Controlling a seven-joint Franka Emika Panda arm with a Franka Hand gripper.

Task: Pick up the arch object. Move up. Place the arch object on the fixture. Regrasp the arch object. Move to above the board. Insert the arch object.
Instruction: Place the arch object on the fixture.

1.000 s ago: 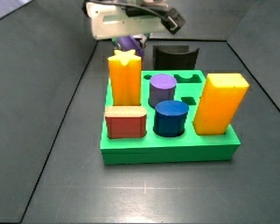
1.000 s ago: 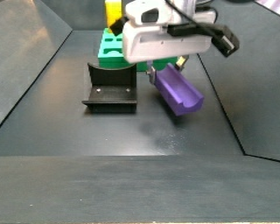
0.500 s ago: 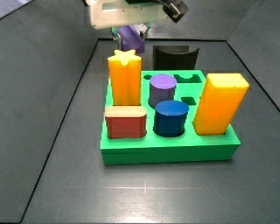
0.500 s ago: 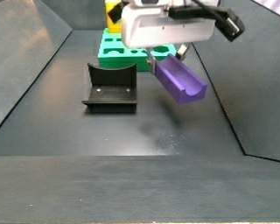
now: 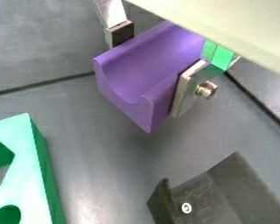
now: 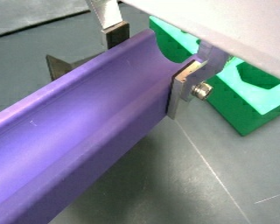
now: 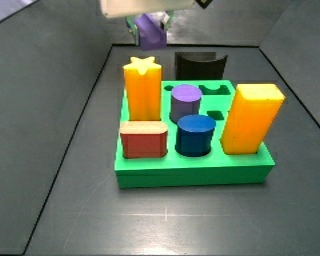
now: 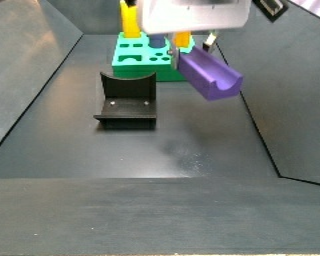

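The gripper (image 5: 157, 63) is clamped across the purple arch (image 8: 208, 75), held tilted in the air beside the fixture (image 8: 127, 98); it should clear the fixture wall, then lower squarely.

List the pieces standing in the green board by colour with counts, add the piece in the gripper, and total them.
Yellow star peg: 1
Orange block: 1
Red block: 1
Blue cylinder: 1
Lilac cylinder: 1
Purple arch object, held in the gripper above the floor: 1
Total: 6
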